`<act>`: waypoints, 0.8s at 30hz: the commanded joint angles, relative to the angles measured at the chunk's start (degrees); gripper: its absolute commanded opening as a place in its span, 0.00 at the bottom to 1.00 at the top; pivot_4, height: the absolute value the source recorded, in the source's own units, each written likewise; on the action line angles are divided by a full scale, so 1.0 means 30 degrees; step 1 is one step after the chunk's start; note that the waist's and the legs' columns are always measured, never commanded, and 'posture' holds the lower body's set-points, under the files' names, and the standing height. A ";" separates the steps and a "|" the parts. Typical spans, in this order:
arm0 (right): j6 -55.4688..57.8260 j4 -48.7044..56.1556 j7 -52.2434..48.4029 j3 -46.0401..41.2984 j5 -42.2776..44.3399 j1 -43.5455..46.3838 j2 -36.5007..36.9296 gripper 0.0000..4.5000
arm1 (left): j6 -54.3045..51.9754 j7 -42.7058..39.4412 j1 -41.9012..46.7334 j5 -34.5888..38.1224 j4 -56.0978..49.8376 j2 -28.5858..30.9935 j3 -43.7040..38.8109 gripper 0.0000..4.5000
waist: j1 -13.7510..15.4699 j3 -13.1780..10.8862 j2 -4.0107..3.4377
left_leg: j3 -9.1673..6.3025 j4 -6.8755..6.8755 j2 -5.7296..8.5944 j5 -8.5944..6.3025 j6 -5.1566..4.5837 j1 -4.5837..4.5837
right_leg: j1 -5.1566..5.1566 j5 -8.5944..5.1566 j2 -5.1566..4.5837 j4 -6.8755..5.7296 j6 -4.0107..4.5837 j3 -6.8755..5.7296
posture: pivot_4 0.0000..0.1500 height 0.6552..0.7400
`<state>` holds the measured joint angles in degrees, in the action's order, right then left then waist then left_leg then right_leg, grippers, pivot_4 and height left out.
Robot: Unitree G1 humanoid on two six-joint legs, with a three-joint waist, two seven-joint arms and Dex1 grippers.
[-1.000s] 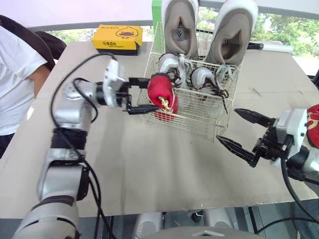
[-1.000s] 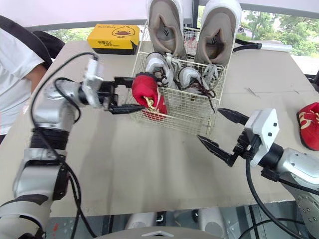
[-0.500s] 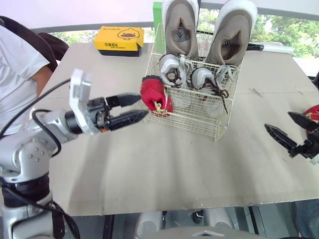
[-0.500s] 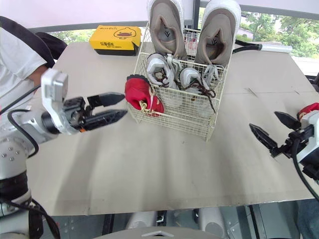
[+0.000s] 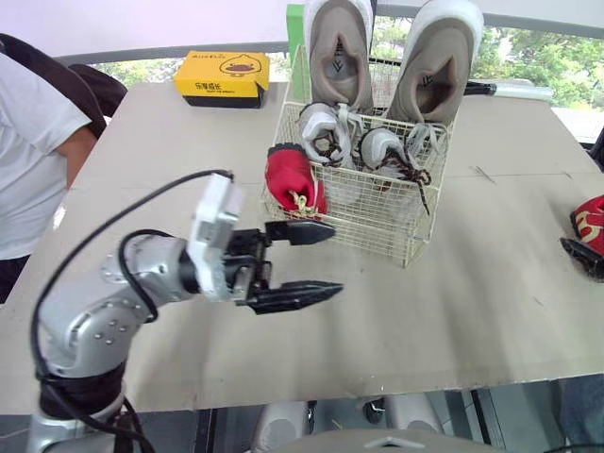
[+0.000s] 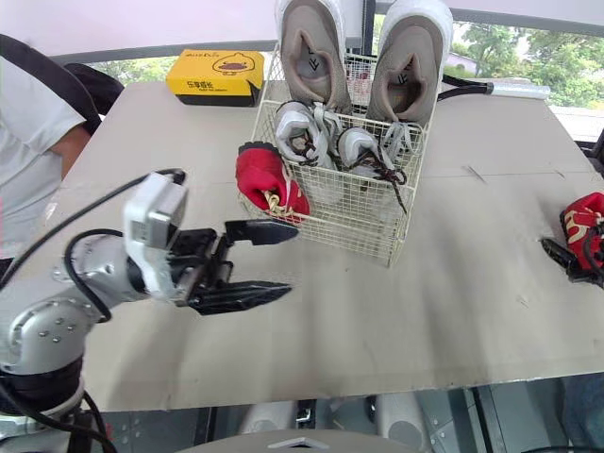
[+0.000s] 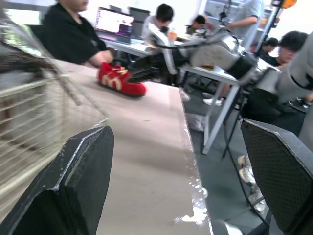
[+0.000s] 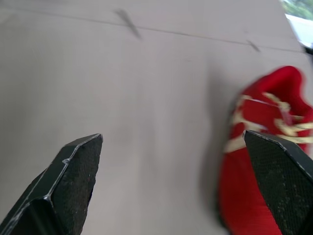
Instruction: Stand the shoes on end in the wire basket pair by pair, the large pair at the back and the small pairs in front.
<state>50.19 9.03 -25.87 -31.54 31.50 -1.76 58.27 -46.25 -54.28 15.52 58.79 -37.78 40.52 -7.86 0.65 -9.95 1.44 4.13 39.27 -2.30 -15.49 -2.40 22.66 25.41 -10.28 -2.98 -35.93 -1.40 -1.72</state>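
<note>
Left eye view, left claw [image 5: 335, 258] spread wide

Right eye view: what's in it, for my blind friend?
A wire basket holds two big grey shoes at the back and two small grey ones in front, a red shoe at its left corner. The open left gripper hovers before it; another red shoe lies far right.

Table [image 5: 425, 311] lies open before the obstructing wire basket [image 5: 377, 226].

Both head eyes look down on wire basket [image 5: 377, 215] and table [image 5: 453, 302]; the right wrist camera views the table and a red shoe, the left looks out over the table's edge into the room.
</note>
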 commanded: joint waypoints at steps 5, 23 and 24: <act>0.1238 -0.8067 0.0205 0.5607 -0.3969 0.6919 0.2107 1.00 | 0.1711 0.1078 0.0807 -0.1959 -0.0518 -0.1232 0.2088 0.99 | -0.0029 0.0005 0.0012 | 0.0022 0.0005 0.0029 0.0001 -0.0004 0.0025 | 0.0007 0.0000 0.0051 0.0011 0.0000 0.0091 | 1.00 1.00; -0.2796 -2.4496 -0.3081 1.2132 -1.0973 1.8928 -0.0019 0.52 | 0.4452 0.0379 0.0251 -0.3788 -0.0158 -0.2193 0.3809 1.00 | -0.0280 0.0000 -0.0011 | 0.0028 -0.0008 0.0026 0.0001 -0.0003 0.0060 | 0.0034 0.0006 0.0081 0.0017 0.0000 0.0136 | 1.00 1.00; -0.2824 -2.4592 -0.3186 1.2105 -1.1073 1.8990 -0.0029 0.42 | 0.4504 0.0390 0.0216 -0.3797 -0.0161 -0.2208 0.3814 1.00 | -0.0277 0.0000 -0.0011 | 0.0028 -0.0009 0.0027 0.0002 -0.0003 0.0060 | 0.0032 0.0006 0.0081 0.0018 0.0001 0.0133 | 1.00 1.00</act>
<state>42.03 -63.71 -34.88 4.60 -0.14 54.65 57.57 -34.23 -52.77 16.47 47.40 -37.57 34.18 3.52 -0.18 -9.95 1.40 4.22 39.25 -2.22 -15.49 -2.41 22.84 25.50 -10.26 -2.74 -35.87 -1.39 -1.33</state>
